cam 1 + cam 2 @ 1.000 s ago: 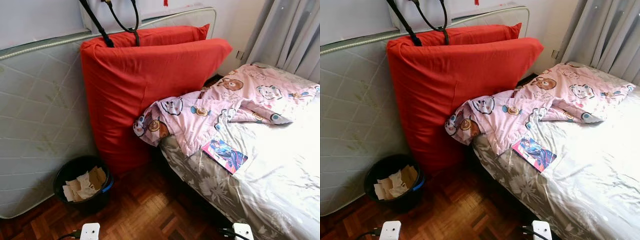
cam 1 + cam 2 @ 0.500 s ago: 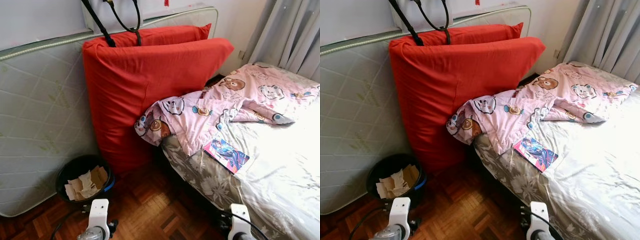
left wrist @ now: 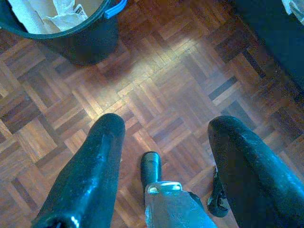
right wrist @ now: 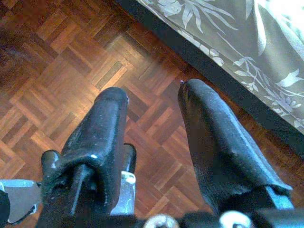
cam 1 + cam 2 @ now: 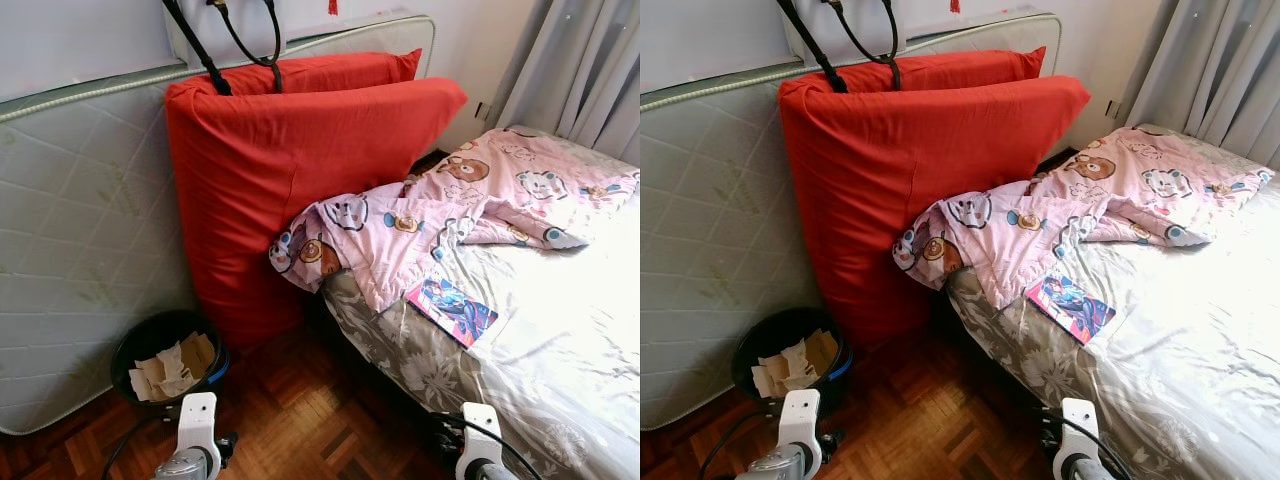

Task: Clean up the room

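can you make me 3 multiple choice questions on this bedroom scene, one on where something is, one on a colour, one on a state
1. Where does the colourful booklet lie?
A. in the bin
B. on the bed, just below the pink blanket
C. on the floor

2. What colour is the big cushion that leans on the upright mattress?
A. red
B. blue
C. green

3. In what state is the black bin on the parquet floor?
A. tipped over
B. covered with a lid
C. upright, with crumpled paper inside

Answers:
1 B: the booklet rests on the bed's silver sheet, next to the edge of the pink blanket.
2 A: its cover is plain red.
3 C: the bin stands upright with its mouth open, and pale paper scraps show in it.
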### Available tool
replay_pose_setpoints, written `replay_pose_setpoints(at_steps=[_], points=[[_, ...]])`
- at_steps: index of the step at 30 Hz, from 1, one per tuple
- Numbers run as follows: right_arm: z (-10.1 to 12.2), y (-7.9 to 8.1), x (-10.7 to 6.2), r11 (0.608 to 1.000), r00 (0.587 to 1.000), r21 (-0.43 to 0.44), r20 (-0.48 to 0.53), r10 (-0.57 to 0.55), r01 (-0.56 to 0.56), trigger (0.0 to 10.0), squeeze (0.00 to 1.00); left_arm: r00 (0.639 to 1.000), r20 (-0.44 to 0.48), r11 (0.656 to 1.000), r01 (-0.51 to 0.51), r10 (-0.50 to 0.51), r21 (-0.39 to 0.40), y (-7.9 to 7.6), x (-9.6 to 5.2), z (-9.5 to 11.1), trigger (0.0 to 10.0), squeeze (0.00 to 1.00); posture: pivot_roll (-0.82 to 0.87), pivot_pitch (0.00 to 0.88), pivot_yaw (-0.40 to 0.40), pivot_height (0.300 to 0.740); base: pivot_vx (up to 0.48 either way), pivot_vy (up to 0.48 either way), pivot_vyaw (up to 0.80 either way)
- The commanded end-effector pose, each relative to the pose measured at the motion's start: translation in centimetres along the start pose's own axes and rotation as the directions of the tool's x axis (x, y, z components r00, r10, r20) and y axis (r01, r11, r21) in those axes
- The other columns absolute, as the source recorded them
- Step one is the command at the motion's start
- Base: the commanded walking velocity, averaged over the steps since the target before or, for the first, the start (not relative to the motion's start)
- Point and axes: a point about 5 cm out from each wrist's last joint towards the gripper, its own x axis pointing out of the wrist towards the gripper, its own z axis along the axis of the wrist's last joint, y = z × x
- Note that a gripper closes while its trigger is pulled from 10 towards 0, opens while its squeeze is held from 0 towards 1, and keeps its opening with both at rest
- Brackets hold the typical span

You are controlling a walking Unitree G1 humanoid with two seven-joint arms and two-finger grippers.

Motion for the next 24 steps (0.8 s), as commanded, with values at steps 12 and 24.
replay_pose_setpoints(at_steps=[12, 24], points=[[0.33, -0.26, 0.01, 1.0, 1.0, 0.011, 0.01, -0.011, 0.011, 10.0, 0.0, 1.0, -0.006, 1.0, 0.011, -0.012, -0.013, -0.23, 0.06, 0.15, 10.0, 0.0, 0.07, 0.0, -0.076, 0.74, 0.305, 0.0, 0.0], [0.31, -0.21, 0.02, 1.0, 1.0, 0.017, 0.009, -0.012, 0.012, 10.0, 0.0, 1.0, -0.007, 1.0, 0.013, -0.014, -0.018, -0.2, 0.06, 0.16, 10.0, 0.0, 0.07, 0.0, -0.076, 0.74, 0.304, 0.0, 0.0]])
